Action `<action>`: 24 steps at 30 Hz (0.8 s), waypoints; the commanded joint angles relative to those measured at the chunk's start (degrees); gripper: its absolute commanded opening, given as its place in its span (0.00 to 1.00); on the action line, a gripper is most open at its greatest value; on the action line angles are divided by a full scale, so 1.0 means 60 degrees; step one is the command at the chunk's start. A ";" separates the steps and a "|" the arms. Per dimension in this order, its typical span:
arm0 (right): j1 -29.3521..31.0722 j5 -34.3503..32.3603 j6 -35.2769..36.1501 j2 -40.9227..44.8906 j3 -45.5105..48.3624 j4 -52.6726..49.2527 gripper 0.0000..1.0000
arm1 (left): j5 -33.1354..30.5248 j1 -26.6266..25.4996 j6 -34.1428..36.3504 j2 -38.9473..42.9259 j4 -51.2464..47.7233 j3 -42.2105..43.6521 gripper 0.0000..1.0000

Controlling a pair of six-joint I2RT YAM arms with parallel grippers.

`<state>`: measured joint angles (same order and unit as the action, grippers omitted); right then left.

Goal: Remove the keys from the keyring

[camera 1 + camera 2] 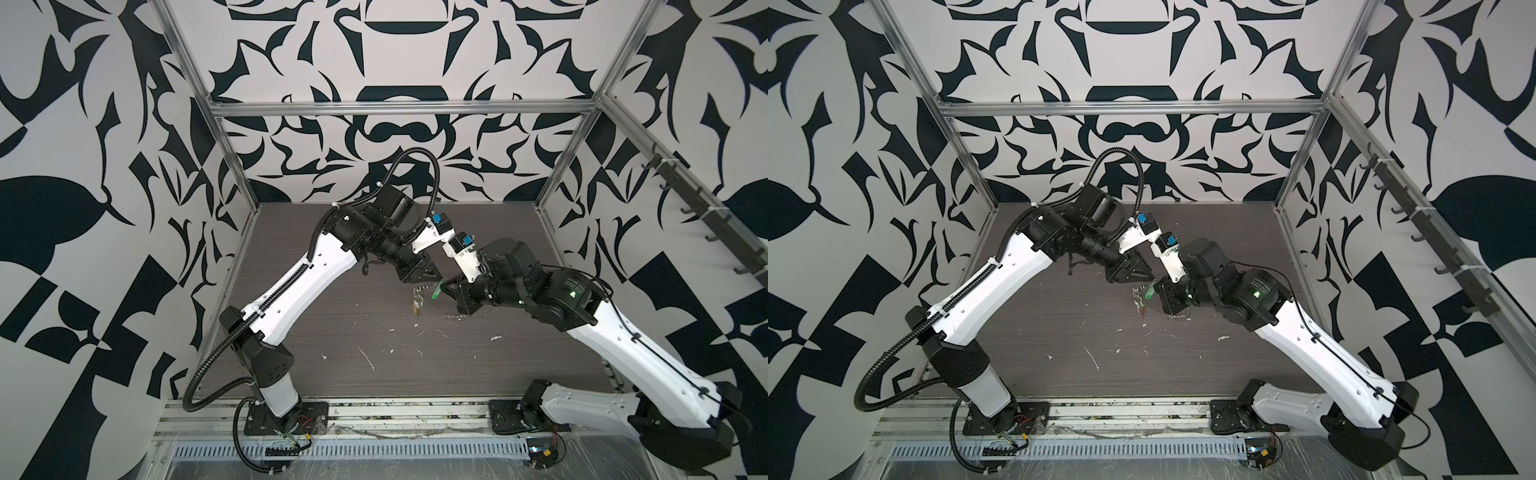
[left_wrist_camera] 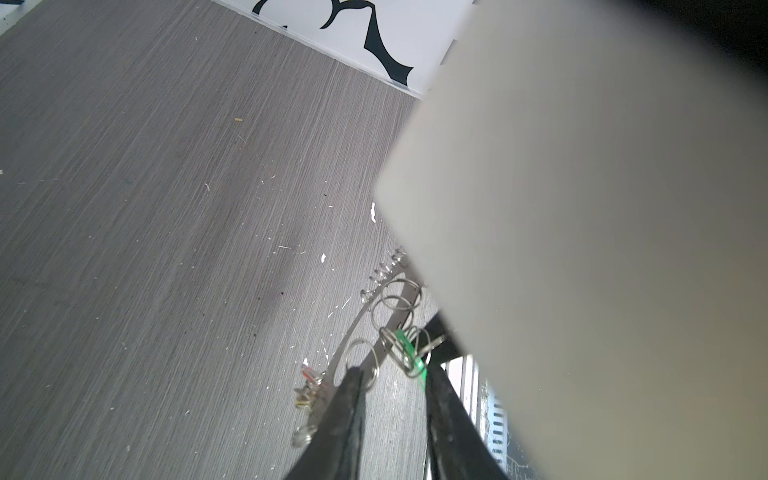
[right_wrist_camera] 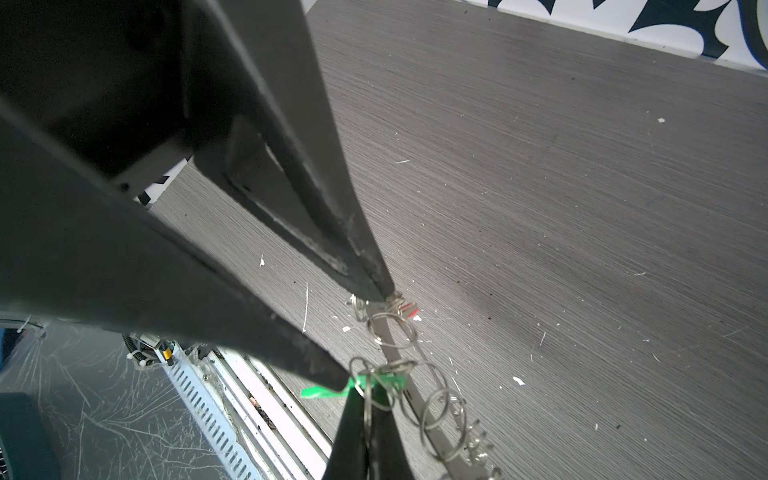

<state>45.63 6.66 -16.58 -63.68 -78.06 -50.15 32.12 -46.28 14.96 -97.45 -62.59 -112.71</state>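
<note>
The keyring [image 3: 390,349], a flat grey band fringed with wire loops, hangs tilted just above the table between both grippers. My right gripper [image 3: 368,399] is shut on a wire loop beside the green tag [image 3: 324,390]. In the left wrist view, my left gripper [image 2: 392,374] stands partly open, one fingertip [image 2: 353,374] against a loop and the other beside the green tag [image 2: 409,357]. Keys [image 2: 309,386] with red and yellow tags dangle from the band by that fingertip. In both top views the keys [image 1: 417,305] [image 1: 1138,305] hang under the meeting grippers.
White scraps [image 1: 368,359] litter the grey wood-grain table [image 1: 332,324]. More loops of the ring [image 1: 455,318] lie low under the right wrist. A slotted metal rail [image 1: 374,449] runs along the front edge, and patterned walls close in the sides and back.
</note>
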 commanded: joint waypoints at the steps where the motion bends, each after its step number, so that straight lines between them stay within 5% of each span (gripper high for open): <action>1: 0.0038 0.0014 -0.0150 0.0299 -0.0457 0.0491 0.00 | 0.0026 -0.0116 -0.0020 0.0357 -0.0127 0.0079 0.29; 24: 0.0042 -0.0071 -0.0435 0.0535 -0.0575 0.0540 0.00 | 0.0776 0.0032 -0.0802 0.0462 0.0441 0.0368 0.26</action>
<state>45.63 6.17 -18.74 -61.10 -78.26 -50.11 34.09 -46.28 10.66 -96.27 -59.55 -111.22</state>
